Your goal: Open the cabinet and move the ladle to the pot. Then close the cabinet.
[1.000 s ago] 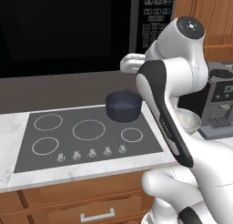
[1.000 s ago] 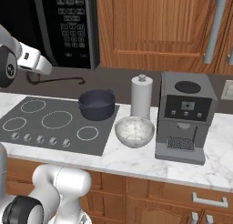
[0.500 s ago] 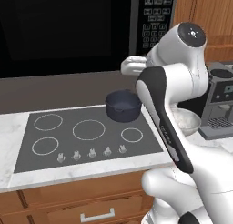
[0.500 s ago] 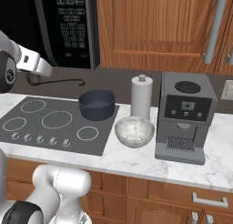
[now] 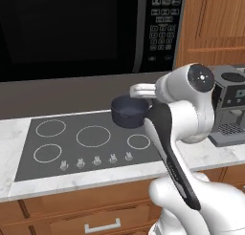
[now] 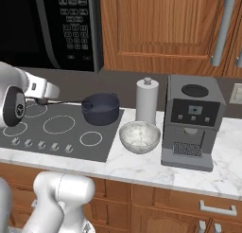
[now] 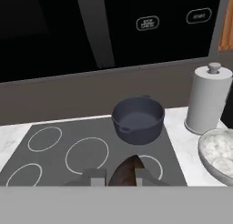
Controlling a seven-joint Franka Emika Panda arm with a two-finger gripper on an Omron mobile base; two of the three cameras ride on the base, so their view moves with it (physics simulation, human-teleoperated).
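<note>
over the grey glass cooktop (image 7: 54, 150), the two-finger gripper (image 7: 119, 176) is clamped on the dark brown ladle (image 7: 124, 172), its bowl between the fingertips. the small round blue-black pot (image 7: 138, 119) sits on the rear right burner, just ahead. judgement: carry the ladle forward above the rim, then lower the bowl inside before releasing. right of the pot stand a white paper-towel roll (image 7: 207, 100) and a glass bowl (image 7: 219, 154); keep clear. the brown wood cabinet (image 6: 165, 28) hangs upper right.

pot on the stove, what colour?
Dark blue-black, matte. The pot shows best in the hand view, on the cooktop.
</note>
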